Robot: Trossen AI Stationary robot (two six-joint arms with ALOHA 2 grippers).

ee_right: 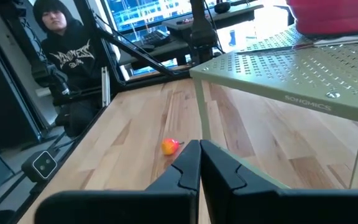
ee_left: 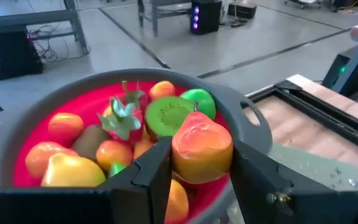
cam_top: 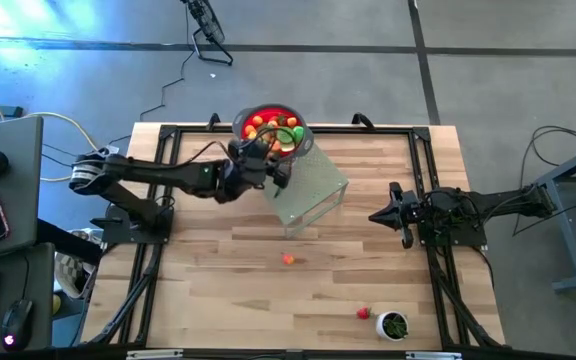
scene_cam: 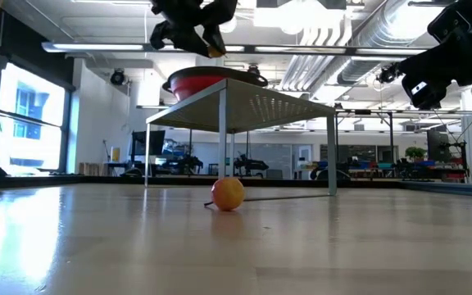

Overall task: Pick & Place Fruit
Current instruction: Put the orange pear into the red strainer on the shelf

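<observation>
While the left tool (ee_left: pixel 194 177) clasps a pear (ee_left: pixel 201 148), right tool (ee_right: pixel 199 163) shut, empty.

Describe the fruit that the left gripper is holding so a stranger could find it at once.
Start at the red bowl on the perforated metal stand at the table's far edge. The left gripper hangs just above it, shut on an orange-yellow pear. It alone is lifted clear between dark fingers; most other fruit lies in the bowl.
</observation>
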